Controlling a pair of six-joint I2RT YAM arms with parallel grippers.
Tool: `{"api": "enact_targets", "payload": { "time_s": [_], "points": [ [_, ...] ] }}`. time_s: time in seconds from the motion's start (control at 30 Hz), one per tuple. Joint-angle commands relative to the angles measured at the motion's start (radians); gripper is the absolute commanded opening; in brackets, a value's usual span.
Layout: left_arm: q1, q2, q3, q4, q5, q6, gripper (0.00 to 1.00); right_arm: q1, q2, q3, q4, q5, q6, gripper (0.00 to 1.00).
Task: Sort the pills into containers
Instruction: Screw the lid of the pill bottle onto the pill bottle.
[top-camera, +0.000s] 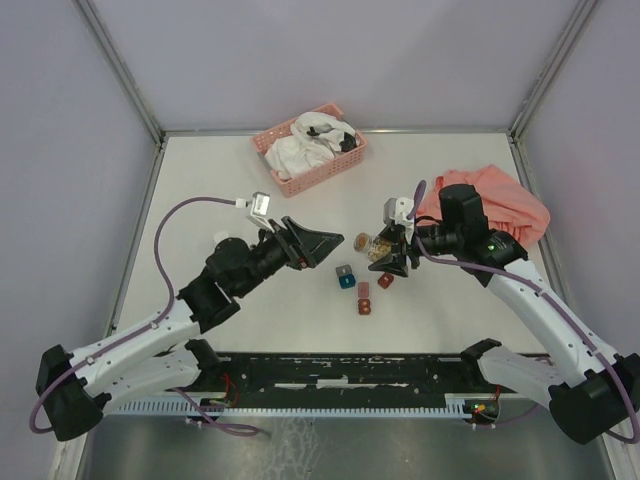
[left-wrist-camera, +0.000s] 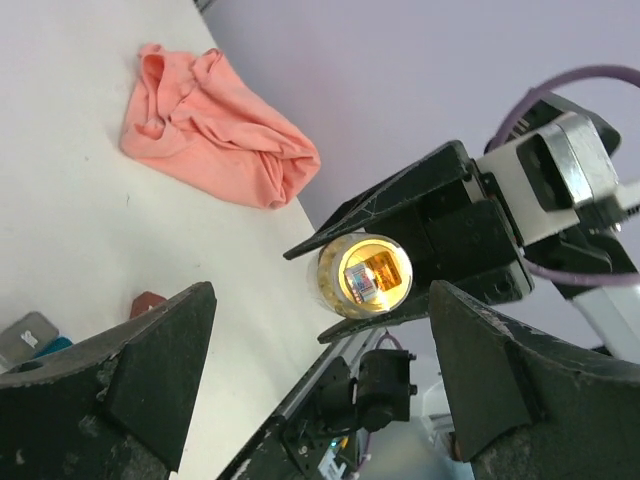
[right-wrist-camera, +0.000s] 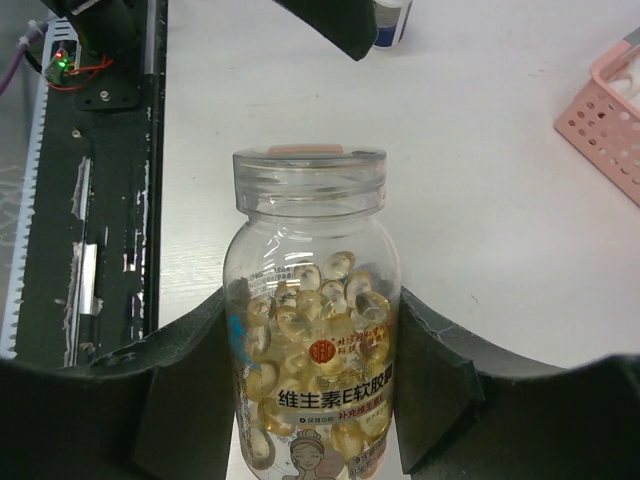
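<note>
Within the right tool (right-wrist-camera: 315, 400), jar (right-wrist-camera: 310, 190) of pills (right-wrist-camera: 312, 310)

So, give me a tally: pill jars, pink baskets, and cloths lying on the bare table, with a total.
Pill jar: 1
Pink basket: 1
Salmon cloth: 1
Total: 3

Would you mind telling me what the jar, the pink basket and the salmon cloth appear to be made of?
Jar: clear, glossy plastic or glass; capsules show through. Basket: matte pink plastic, probably; moulded holes. Cloth: soft fabric; crumpled folds.
</note>
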Motion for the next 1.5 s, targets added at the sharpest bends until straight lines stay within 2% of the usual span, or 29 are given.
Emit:
{"api": "enact_targets", "payload": {
  "time_s": [0.0,0.13,0.23,0.5,0.97,1.47],
  "points": [
    [-0.080,0.039,0.113,-0.065,-0.266,-0.123,0.93,0.001,-0.011,0.022,0.021,0.048,-0.029,0.02],
    [-0.150,0.080,0.162,-0.120,-0.430,-0.169,0.94,0.001,-0.006,0.020,0.021,0.044,-0.024,0.02],
    [-0.178,0.126,0.189,-0.119,-0.464,-0.195,0.93,0.001,-0.003,0.021,0.023,0.041,-0.020,0.02],
    [-0.237,0.236,0.262,-0.090,-0.479,-0.210,0.87,0.000,-0.003,0.020,0.025,0.042,-0.014,0.02],
    [-0.286,0.295,0.293,-0.066,-0.513,-0.202,0.74,0.001,-0.002,0.020,0.028,0.042,0.001,0.02],
    [-0.289,0.291,0.283,-0.066,-0.480,-0.160,0.50,0.001,0.006,0.026,0.034,0.032,0.030,0.02]
  ]
}}
